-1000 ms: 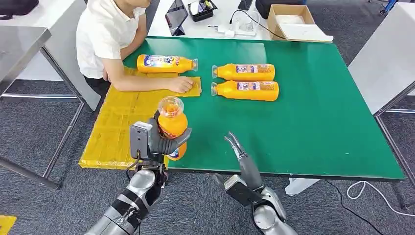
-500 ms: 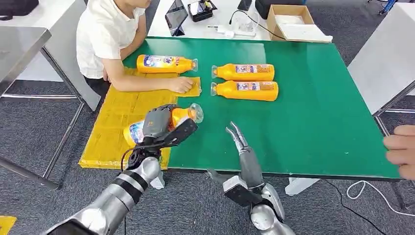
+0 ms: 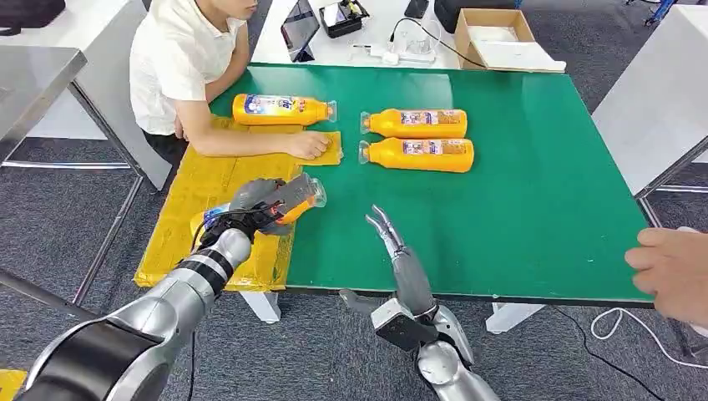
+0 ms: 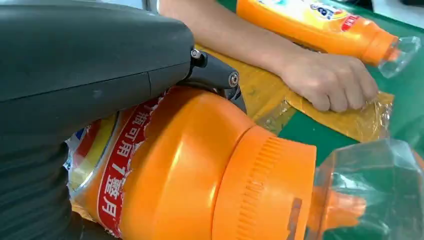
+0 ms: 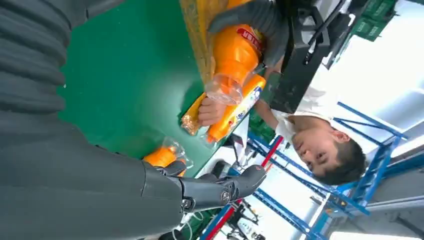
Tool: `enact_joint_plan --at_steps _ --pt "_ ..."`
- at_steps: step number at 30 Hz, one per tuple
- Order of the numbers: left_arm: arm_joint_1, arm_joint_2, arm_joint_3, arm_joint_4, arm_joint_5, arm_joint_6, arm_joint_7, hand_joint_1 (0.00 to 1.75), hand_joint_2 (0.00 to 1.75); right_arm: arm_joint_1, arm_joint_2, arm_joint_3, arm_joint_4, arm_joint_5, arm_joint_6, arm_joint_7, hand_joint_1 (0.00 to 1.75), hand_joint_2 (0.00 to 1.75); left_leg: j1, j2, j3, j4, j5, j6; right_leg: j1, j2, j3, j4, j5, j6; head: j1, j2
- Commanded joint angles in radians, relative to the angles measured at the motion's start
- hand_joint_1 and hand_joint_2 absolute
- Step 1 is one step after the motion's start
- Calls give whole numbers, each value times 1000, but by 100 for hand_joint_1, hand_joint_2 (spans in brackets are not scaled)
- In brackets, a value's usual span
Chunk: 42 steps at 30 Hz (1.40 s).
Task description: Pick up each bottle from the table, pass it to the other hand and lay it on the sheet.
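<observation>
While left hand (image 3: 260, 200) is clamping orange bottle (image 3: 288, 203) over yellow sheet (image 3: 196, 219), you are handling rigid, slick plastic; grip mid-body. Right hand (image 3: 384, 230) is hovering, fingers apart.

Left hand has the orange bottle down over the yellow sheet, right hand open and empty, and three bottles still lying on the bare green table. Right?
Right: three bottles lie on the bare green table. The third lies just beyond the yellow sheet by the person's arm, per the head view. The left hand does hold the orange bottle over the sheet; the right hand is open.
</observation>
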Motion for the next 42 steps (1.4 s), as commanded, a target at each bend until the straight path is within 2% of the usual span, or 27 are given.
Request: enact_joint_plan --at_steps 1,6,7,14,15,16,17,24,25,32,42 --pt "-2 51 85 126 12 -12 0 70 175 -53 -10 34 104 -17 1 -12 0 175 0 5 7 -2 -1 -2 0 5 4 -1 0 -2 0 0" --pt "-3 48 85 125 11 -11 1 70 175 -53 -10 35 105 -17 1 -12 0 175 0 4 6 -1 -1 -1 0 4 3 1 0 -2 0 0" --pt "-3 48 85 125 11 -11 1 70 175 -53 -10 35 105 -17 1 -12 0 175 2 6 10 -2 -2 -3 2 6 7 0 -1 -5 0 0" --pt "-3 48 85 125 11 -11 1 70 175 -53 -10 35 105 -17 1 -12 0 175 0 4 6 -1 -1 -1 0 3 3 2 0 -2 0 0" --pt "-3 46 89 125 15 -15 0 0 175 -53 -10 34 106 -18 1 -12 0 175 0 5 7 -1 -1 -2 1 4 4 1 0 -2 0 0" --pt "0 46 92 124 20 -22 -8 0 175 -53 -11 32 112 -20 0 -12 0 175 0 5 8 -2 -1 -2 1 5 4 1 0 -3 0 0" --pt "29 24 174 97 120 -84 -136 0 175 -55 -8 12 165 -39 -21 -34 0 175 0 4 8 -2 -1 -2 1 4 5 1 0 -2 0 0" --pt "47 3 174 79 166 -134 -224 0 175 -59 -11 7 187 -46 -34 -44 0 175 1 -2 4 -1 0 -2 1 -1 4 1 -1 -2 0 0" --pt "49 -1 173 74 173 -132 -234 0 0 -59 -14 6 185 -48 -38 -44 0 175 0 -3 4 -1 1 -2 0 -1 3 1 -1 -2 0 0" --pt "60 -15 120 44 217 -138 -291 0 0 -56 -19 -4 185 -41 -53 -44 0 175 0 -3 4 -1 0 -2 0 -2 4 1 -1 -2 0 0" --pt "60 -15 120 44 217 -138 -291 0 0 -56 -19 -4 185 -41 -53 -44 0 175 1 -2 4 0 0 -2 1 -1 3 2 -1 -2 0 0"
